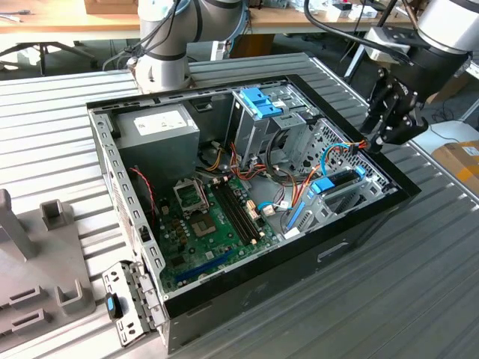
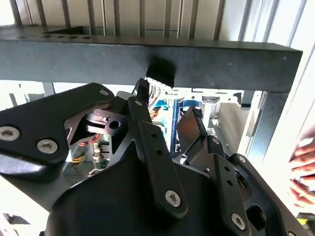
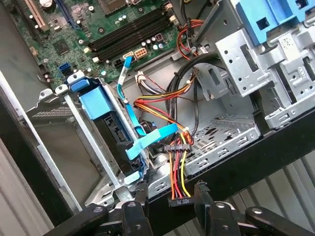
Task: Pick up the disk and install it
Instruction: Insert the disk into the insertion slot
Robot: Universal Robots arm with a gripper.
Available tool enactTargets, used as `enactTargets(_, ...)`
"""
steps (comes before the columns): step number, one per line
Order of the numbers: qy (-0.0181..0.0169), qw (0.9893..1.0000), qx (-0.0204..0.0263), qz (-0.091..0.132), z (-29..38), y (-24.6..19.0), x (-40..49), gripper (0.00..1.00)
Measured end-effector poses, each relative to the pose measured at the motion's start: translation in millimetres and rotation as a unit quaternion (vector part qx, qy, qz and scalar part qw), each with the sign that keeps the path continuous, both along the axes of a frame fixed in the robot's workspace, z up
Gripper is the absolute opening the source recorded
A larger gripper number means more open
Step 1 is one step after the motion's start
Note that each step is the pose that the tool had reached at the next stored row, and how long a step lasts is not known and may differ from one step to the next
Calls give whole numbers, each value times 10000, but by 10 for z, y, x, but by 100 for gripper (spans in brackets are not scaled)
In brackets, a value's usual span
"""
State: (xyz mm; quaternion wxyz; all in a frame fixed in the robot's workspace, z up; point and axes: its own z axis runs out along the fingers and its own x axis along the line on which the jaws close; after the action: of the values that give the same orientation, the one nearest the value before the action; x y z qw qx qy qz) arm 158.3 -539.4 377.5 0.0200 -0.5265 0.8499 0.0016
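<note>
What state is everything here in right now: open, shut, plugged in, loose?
computer case: lying flat, side panel off.
disk: standing on edge in its metal bay.
black cable plug: loose, not plugged in.
gripper: open, fingers either side of the black cable plug.

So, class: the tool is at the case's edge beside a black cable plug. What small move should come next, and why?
Probably close the tool on the black plug: it sits between the open fingers, seemingly unplugged, while the disk in its blue bracket looks already seated in its bay.
</note>
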Motion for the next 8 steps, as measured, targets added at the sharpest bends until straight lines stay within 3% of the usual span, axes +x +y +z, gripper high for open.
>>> enactTargets(4,0,9988,0,482,-7,0,0,50)
enactTargets(6,0,9976,0,693,-8,0,0,50)
enactTargets(8,0,9951,0,989,-10,0,0,50)
